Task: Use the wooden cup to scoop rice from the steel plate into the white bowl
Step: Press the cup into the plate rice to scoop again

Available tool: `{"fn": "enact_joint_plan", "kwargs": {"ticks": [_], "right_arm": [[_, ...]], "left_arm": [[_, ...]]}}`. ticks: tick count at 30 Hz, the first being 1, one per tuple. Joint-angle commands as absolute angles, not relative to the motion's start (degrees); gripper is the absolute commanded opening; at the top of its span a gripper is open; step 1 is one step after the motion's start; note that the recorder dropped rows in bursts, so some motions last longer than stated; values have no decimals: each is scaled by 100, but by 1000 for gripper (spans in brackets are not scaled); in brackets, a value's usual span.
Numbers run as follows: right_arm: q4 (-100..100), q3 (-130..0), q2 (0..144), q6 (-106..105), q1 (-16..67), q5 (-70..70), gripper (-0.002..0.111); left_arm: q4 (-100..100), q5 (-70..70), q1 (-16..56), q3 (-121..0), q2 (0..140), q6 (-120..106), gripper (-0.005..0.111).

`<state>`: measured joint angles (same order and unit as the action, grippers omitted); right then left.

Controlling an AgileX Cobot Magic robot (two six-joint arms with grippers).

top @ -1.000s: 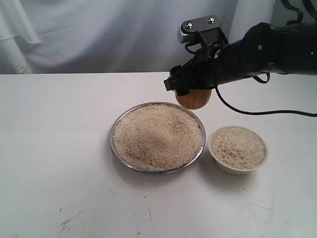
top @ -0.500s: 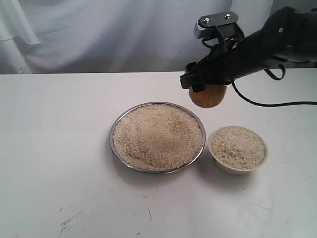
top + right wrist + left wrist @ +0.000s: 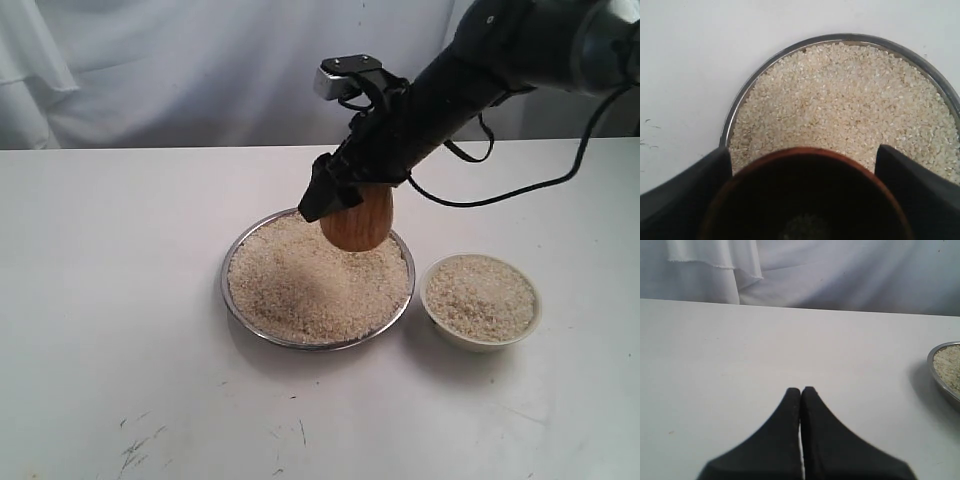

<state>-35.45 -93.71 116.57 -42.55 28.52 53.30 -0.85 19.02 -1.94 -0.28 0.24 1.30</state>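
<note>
The steel plate (image 3: 231, 304) lies mid-table, heaped with pale rice (image 3: 300, 285). Over its far right part my right gripper (image 3: 338, 198) is shut on the wooden cup (image 3: 360, 222), which hangs tilted with its base low near the rice. In the right wrist view the cup (image 3: 805, 155) fills the space between the two black fingers (image 3: 687, 185), its dark inside holding a few grains, with the plate (image 3: 735, 110) and rice (image 3: 850, 95) beyond. The white bowl (image 3: 528, 335), right of the plate, holds rice. My left gripper (image 3: 801, 390) is shut on nothing over bare table, the plate's rim (image 3: 940, 347) at the side.
A white cloth backdrop (image 3: 200, 70) hangs behind the table. A black cable (image 3: 520, 190) trails from the right arm above the table behind the bowl. Dark scratch marks (image 3: 135, 445) show on the white tabletop near its front left.
The right arm has swung left and down from behind the bowl, carrying the cup over the plate's far right part and tilting it. The left gripper was already shut and has not moved.
</note>
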Motion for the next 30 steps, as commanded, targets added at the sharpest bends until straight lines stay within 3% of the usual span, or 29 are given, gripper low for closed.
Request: {"fn": "enact_joint_plan", "kwargs": {"ticks": [1,21,24,30], "right_arm": [[-3369,-9930,12253,-4034,2870,5787,0],[-2217,-10159,13274,-4366,3661,4475,1],[-2106,-10159,13274,-4189,3661,4594,11],[-2081,-10159,13274,-4117,3635,4828,43]], "left_arm": [[-94,1827,-204,0,0,135,0],[-94,1827,-204,0,0,135,0],[-94,1827,-204,0,0,135,0],[-94,1827,-204,0,0,135,0]]}}
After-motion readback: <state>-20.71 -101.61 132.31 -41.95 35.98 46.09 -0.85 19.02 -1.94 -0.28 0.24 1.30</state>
